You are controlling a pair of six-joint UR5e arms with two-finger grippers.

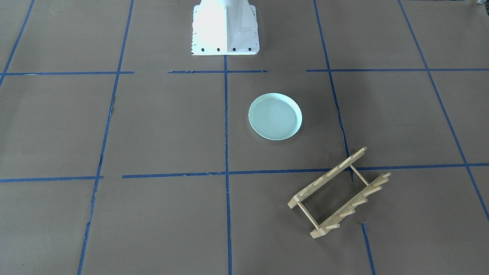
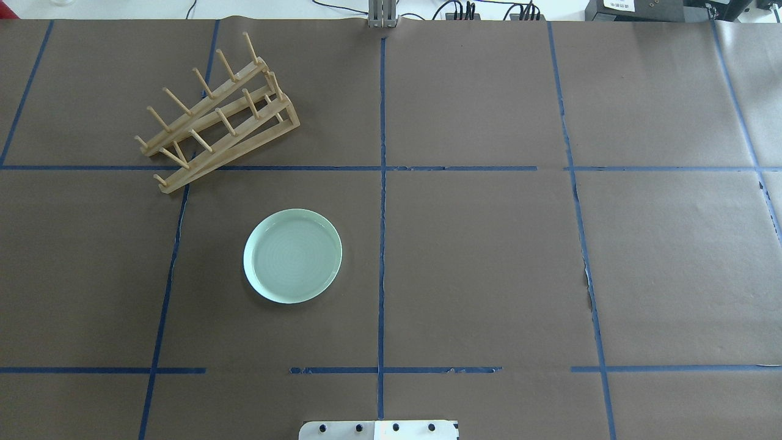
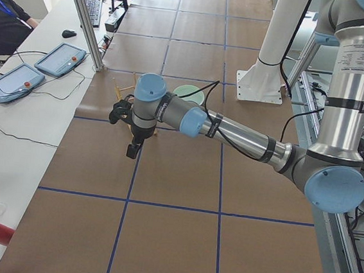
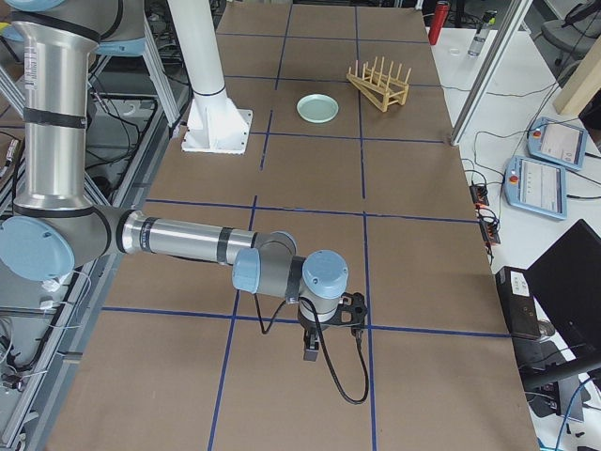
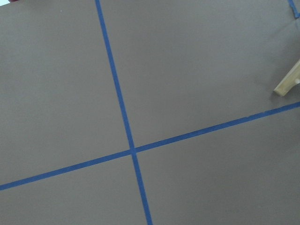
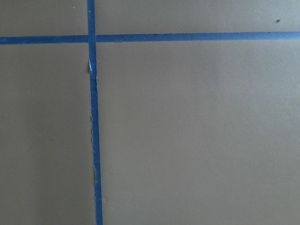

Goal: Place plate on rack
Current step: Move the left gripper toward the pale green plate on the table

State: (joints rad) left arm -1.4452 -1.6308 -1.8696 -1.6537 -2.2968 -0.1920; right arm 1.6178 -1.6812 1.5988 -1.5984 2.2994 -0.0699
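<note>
One plate, one rack, apart; left tool, right tool: both open

Brown paper-covered table with blue tape grid

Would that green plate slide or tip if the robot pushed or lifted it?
The plate lies flat and low, so a push would probably slide it across the table, not tip it. It looks smooth, perhaps slippery; its raised rim probably offers a grip.
</note>
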